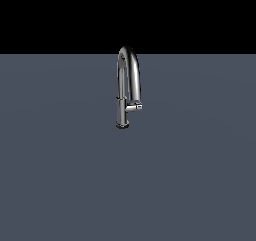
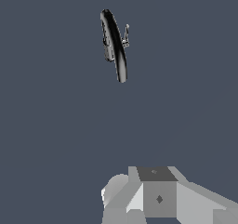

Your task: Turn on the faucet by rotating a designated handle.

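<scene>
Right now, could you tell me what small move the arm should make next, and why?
Probably bring the gripper toward the handle. The wrist view shows the faucet well away from it with nothing touching, and the exterior view shows no arm beside it.

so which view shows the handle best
The exterior view. There the handle shows side-on as a short lever sticking out from the faucet base toward that view's right. The wrist view sees the faucet from above and far off, so the handle is only a thin sliver beside the spout.
</scene>
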